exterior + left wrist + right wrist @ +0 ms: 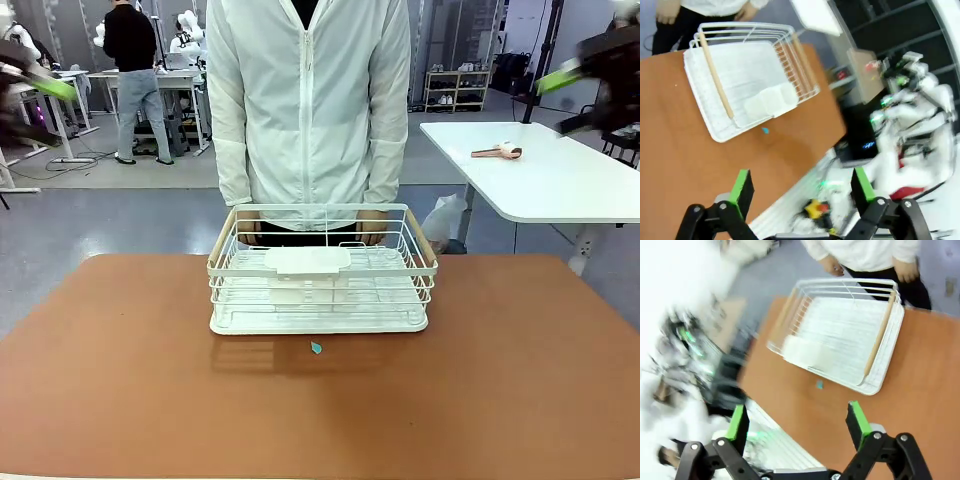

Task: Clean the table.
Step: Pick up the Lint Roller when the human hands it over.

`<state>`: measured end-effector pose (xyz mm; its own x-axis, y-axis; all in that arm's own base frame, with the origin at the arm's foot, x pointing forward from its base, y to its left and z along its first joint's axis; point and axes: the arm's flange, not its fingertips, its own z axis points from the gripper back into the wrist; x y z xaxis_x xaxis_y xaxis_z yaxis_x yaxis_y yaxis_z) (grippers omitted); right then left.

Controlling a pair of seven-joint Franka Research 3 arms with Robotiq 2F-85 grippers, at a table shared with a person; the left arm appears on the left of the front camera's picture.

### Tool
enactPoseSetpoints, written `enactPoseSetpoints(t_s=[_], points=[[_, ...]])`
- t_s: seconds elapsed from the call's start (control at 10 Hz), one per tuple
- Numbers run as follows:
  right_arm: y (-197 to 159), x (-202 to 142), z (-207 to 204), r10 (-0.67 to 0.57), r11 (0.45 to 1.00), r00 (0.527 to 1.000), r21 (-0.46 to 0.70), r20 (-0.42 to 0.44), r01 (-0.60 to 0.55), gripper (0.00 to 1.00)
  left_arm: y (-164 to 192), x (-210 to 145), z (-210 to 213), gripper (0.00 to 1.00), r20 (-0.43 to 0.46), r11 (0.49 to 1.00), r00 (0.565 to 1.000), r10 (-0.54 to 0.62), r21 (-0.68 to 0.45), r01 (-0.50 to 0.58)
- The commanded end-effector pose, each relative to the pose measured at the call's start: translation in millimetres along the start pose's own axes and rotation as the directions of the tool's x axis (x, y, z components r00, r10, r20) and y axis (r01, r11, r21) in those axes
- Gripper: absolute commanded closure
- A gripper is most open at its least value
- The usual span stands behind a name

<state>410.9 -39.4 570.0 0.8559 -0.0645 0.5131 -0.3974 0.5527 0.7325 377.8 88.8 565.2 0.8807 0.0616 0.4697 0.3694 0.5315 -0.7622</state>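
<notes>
The reddish-brown table spreads across the front view. A small teal scrap lies on it just in front of a white wire basket, and shows again as the scrap and the scrap in the wrist views. My left gripper hangs high at the far left, blurred. My right gripper hangs high at the far right. Both stand open and hold nothing, as seen at the left gripper and the right gripper.
A person in a white jacket stands at the far edge, hands behind the basket. The basket has wooden handles and a white insert. A white table stands back right.
</notes>
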Motion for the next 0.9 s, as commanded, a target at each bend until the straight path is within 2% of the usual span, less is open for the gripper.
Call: enactPoseSetpoints(t_s=[0.0,0.1,0.2,0.4,0.5,0.6,0.7,0.8], points=[[-58.2,2.0,19.2,-0.283,0.959,0.954,0.027,0.101,0.282,0.00,48.7,-21.0,57.8,0.00,0.224,0.955,0.929,0.295,-0.060,-0.289],[-85.3,-9.0,54.3,-0.358,0.933,0.917,0.020,0.177,0.361,0.00,74.3,-44.4,96.7,0.00,0.339,0.905,0.842,0.419,-0.089,-0.415],[-115.7,-24.6,87.5,-0.442,0.891,0.862,0.012,0.246,0.454,0.00,91.0,-69.4,125.3,0.00,0.402,0.873,0.784,0.474,-0.097,-0.478],[-157.3,-61.5,137.2,-0.539,0.819,0.748,0.034,0.388,0.573,0.00,133.7,-112.0,170.9,0.00,0.490,0.735,0.613,0.620,-0.091,-0.672],[-166.7,-72.7,140.9,-0.548,0.807,0.730,0.026,0.408,0.590,0.00,142.5,-123.7,178.7,0.00,0.516,0.694,0.557,0.651,-0.105,-0.712],[-172.8,-72.5,133.8,-0.566,0.791,0.718,0.024,0.406,0.611,0.00,141.6,-121.0,171.2,0.00,0.499,0.701,0.578,0.645,-0.085,-0.708],[-181.5,-74.4,157.9,-0.536,0.817,0.754,0.006,0.380,0.577,0.00,132.8,-106.4,153.8,0.00,0.459,0.748,0.650,0.605,-0.048,-0.662],[-181.5,-74.4,157.9,-0.536,0.817,0.754,0.006,0.380,0.577,0.00,159.9,-139.5,189.8,0.00,0.494,0.705,0.589,0.640,-0.072,-0.706]])
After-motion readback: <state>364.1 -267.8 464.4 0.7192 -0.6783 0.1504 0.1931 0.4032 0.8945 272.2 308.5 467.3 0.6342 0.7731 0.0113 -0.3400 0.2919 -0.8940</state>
